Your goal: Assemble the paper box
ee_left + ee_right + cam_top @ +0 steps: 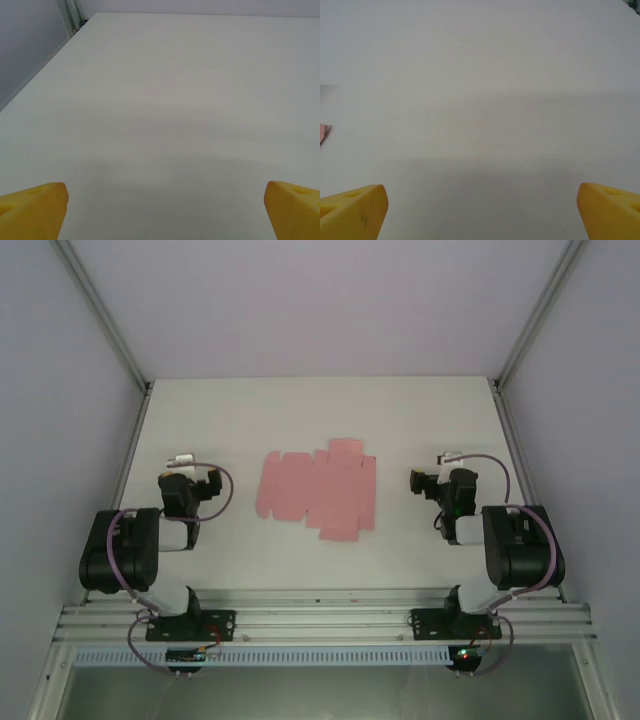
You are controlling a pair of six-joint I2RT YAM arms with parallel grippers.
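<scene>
The paper box (pixel 318 488) lies flat and unfolded mid-bench (pixel 230 410), between the arms. The left hand (pixel 162 212) and right hand (pixel 480 212) are both spread wide, holding nothing. Best to pin one panel with one hand while the other lifts a flap along its crease.

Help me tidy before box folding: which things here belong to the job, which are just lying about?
Job: flat salmon-pink die-cut paper sheet; open left gripper; open right gripper.
Just surroundings: white table; grey metal frame rails.
</scene>
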